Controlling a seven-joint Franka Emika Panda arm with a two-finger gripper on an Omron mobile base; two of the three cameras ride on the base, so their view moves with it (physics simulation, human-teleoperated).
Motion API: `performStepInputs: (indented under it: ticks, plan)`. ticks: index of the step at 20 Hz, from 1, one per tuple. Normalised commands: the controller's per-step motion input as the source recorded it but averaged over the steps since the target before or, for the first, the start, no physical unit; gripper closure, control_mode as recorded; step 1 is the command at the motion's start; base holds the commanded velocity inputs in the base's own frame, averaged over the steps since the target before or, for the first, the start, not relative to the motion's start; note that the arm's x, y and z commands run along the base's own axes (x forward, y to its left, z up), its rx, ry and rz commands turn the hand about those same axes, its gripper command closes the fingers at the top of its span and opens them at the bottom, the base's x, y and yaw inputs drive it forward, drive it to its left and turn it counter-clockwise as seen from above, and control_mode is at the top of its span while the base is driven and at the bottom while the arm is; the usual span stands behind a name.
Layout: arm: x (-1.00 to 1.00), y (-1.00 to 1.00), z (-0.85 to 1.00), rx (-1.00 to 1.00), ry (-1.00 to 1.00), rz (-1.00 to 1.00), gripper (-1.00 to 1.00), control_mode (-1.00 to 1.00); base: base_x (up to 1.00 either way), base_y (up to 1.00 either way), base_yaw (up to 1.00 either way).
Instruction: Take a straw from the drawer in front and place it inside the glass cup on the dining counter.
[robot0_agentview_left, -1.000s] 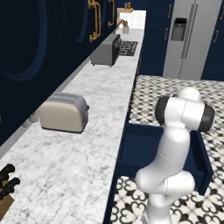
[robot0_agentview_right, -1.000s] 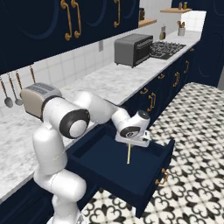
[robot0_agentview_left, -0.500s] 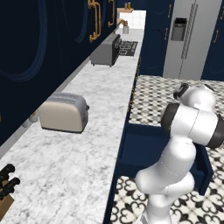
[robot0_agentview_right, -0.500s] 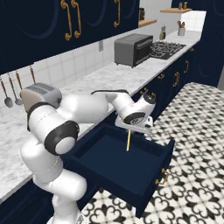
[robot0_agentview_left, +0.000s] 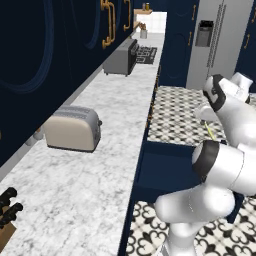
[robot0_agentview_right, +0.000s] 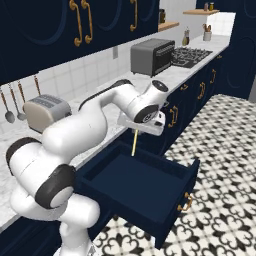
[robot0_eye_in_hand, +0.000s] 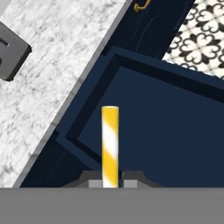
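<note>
**Straw lifted clear of the drawer, held in the gripper**

Nearest to us in the hand view, the two-finger gripper (robot0_eye_in_hand: 110, 180) is clenched on the thin pale yellow straw (robot0_eye_in_hand: 110, 146), whose shaft runs from between the dark finger tips (robot0_eye_in_hand: 96, 179) toward 12 o'clock. The straw shows yellow with paler diagonal bands. In the right base view the gripper (robot0_agentview_right: 139, 129) hangs over the drawer with the straw (robot0_agentview_right: 133, 142) pointing straight down from it, its lower end above the drawer floor and touching nothing that we can see.

Beyond the straw lies the wide, shallow navy-blue drawer (robot0_agentview_right: 172, 196), pulled open, its dark interior bare where visible. At 10 o'clock of it in the hand view runs the white-grey marbled worktop (robot0_eye_in_hand: 52, 74). Farther along that worktop stand a beige toaster (robot0_agentview_right: 46, 111) and a dark grey toaster oven (robot0_agentview_right: 152, 56).

We judge the straw light, stiff for its weight, smooth and easily crushed or spun between the pads. The present hold near one end leaves a long free length, which suits lowering it into a cup; a moderate squeeze should do. We cannot locate the cup or dining counter here.
</note>
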Motion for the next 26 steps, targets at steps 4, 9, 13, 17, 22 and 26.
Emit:
performStepInputs:
  ticks: [4,9,13,17,22,26]
  plan:
    - [-0.56,0.82,1.0,-0.07,0.0,-0.01,1.0,-1.0,0.0,0.0,0.0]
    - [-0.5,0.86,0.92,-0.1,0.0,0.0,1.0,-1.0,0.0,0.0,0.0]
    - [-0.58,0.68,0.63,-0.09,0.0,0.0,1.0,-1.0,0.0,0.0,0.0]
    - [-0.67,0.51,0.39,-0.1,-0.01,0.0,1.0,-1.0,0.0,0.0,0.0]
    - [-0.2,0.05,0.04,-0.01,-0.02,0.0,1.0,1.0,-0.8,0.04,-0.03]
    - [0.0,0.0,0.0,0.0,0.0,0.0,1.0,1.0,-1.0,-0.52,-0.15]
